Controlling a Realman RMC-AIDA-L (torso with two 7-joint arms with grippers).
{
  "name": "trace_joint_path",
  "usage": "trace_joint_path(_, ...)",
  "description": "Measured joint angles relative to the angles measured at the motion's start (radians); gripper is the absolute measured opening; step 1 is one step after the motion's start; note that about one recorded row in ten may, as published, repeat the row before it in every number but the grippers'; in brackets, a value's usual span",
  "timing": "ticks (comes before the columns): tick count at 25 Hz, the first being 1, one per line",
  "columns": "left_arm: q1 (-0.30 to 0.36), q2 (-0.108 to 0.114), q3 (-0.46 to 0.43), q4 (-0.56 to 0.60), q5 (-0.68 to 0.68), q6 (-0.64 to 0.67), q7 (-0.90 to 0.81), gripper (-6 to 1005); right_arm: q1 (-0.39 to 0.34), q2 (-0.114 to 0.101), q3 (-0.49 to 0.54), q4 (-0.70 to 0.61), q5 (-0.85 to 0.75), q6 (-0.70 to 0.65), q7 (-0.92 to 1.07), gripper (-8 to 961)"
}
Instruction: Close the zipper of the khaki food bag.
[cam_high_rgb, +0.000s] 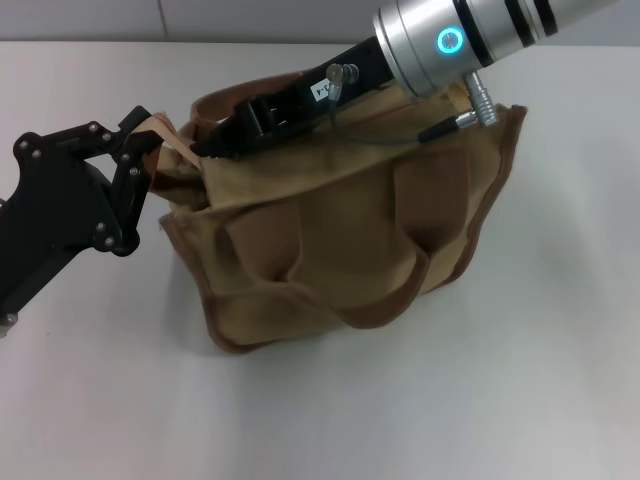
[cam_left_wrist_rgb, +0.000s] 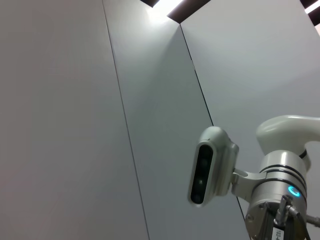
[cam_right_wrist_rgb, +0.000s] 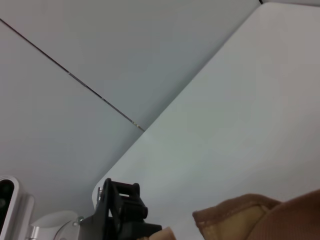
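Left gripper (cam_high_rgb: 160, 140) clamps the khaki food bag (cam_high_rgb: 350, 240) on a white table (cam_high_rgb: 540, 380); grey wall panels (cam_left_wrist_rgb: 75, 100) behind.

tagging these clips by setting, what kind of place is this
Probably a lab or robot test room, not a home. The bag sits alone on a plain white table, bare grey wall panels stand behind, and a strip light is set in the ceiling.

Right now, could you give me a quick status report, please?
Left gripper at khaki food bag left end. Right gripper over bag top. Zipper hidden.
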Motion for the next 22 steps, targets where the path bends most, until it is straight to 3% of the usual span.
trace_joint_path(2, 0.001, 0.0, -0.001, 0.0, 0.0, 0.0, 0.0, 47, -0.008, 0.0, 0.0, -0.016, 0.002, 0.0, -0.007, 166)
trace_joint_path(7, 0.004, 0.0, -0.002, 0.001, -0.001, 0.0, 0.0, 48, -0.041, 0.0, 0.007, -0.065, 0.028, -0.006, -0.064, -3)
trace_joint_path(11, 0.005, 0.002, -0.002, 0.0, -0.001, -0.003, -0.002, 49, -0.075, -0.005, 0.03, -0.096, 0.063, -0.014, -0.149, -2)
trace_joint_path(14, 0.007, 0.002, -0.004, -0.007, -0.001, -0.006, -0.01, 49, -0.108, -0.007, 0.104, -0.102, 0.071, -0.02, -0.279, 19)
trace_joint_path(18, 0.01, 0.002, -0.027, -0.012, -0.001, -0.007, -0.062, 50, -0.157, -0.007, 0.196, -0.096, 0.119, -0.029, -0.554, 62)
trace_joint_path(22, 0.007, 0.003, -0.043, -0.008, 0.0, -0.009, -0.174, 51, -0.218, -0.007, 0.196, -0.103, 0.206, -0.04, -0.838, 132)
